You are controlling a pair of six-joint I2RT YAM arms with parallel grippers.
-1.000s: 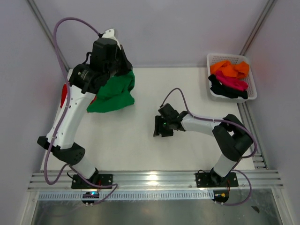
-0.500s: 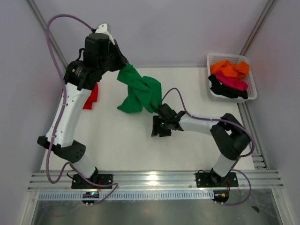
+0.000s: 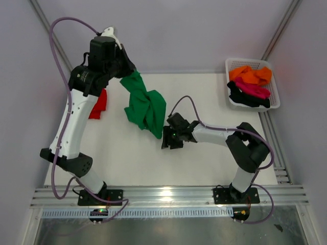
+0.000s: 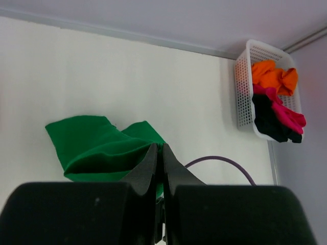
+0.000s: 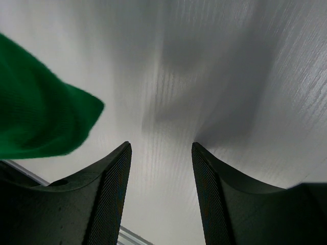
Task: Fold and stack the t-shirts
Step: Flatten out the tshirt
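Green t-shirt (image 3: 145, 104), I am dangling it lengthwise from the desk's (image 3: 204, 92) far-left corner toward centre, left gripper (image 4: 160, 149) pinching its top, right gripper (image 5: 161, 148) gaping empty beside its low tip.

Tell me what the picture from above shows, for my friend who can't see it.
The left claw holds a bright green t-shirt up so it dangles over a white table, with the open right claw by its lower end. A red t-shirt lies at the left edge, and a white basket in the far right corner holds bunched t-shirts.
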